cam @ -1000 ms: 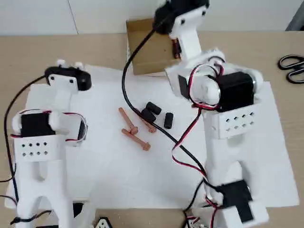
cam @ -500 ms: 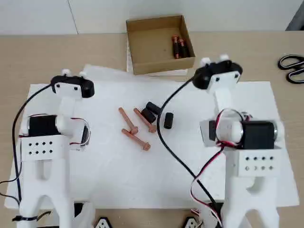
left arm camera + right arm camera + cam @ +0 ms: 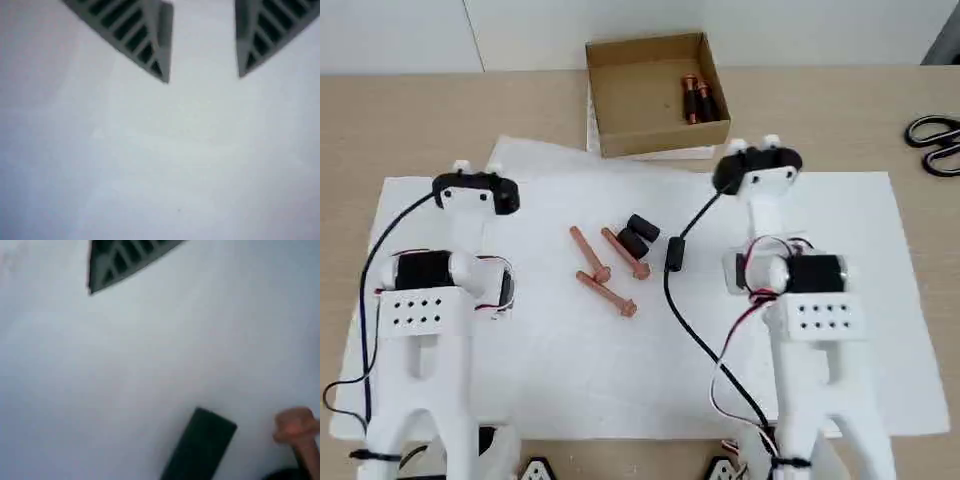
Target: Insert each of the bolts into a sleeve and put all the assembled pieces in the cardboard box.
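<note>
Left fingers (image 3: 135, 35) spread wide, nothing between them, over the white sheet (image 3: 570, 370). Right arm (image 3: 757, 170): gripper open, nothing held. One black sleeve (image 3: 674, 254) lies near it. Two more sleeves (image 3: 637, 235) and three bolts (image 3: 607, 293) lie loose mid-sheet. Cardboard box (image 3: 665, 135) sits beyond on the tabletop (image 3: 420, 110), with assembled pieces (image 3: 695, 100) inside.

No text, label, brand, number or sign can be read in any of the views. The outer wall of the cardboard box (image 3: 665, 137) is plain brown, with no print that shows.
</note>
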Controlling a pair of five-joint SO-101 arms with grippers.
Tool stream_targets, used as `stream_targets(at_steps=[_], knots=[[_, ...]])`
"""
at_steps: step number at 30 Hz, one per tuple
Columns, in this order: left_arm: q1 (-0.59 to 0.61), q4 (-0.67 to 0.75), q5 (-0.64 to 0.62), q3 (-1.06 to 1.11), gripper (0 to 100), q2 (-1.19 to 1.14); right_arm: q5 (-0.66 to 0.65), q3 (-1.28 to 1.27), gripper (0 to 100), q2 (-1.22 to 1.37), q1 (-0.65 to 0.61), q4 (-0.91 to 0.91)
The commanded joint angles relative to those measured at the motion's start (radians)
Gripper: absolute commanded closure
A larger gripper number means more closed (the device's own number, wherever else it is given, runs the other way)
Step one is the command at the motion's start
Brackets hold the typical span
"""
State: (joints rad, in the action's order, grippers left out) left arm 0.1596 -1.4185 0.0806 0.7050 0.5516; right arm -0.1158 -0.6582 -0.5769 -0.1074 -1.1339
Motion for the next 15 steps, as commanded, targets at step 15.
stream_targets(at_steps=[15], knots=[[-0.155, 0.173, -0.106, 0.099, 92, 0.026, 0.345, 0.236, 72.9, 0.499, -0.199, 0.331]])
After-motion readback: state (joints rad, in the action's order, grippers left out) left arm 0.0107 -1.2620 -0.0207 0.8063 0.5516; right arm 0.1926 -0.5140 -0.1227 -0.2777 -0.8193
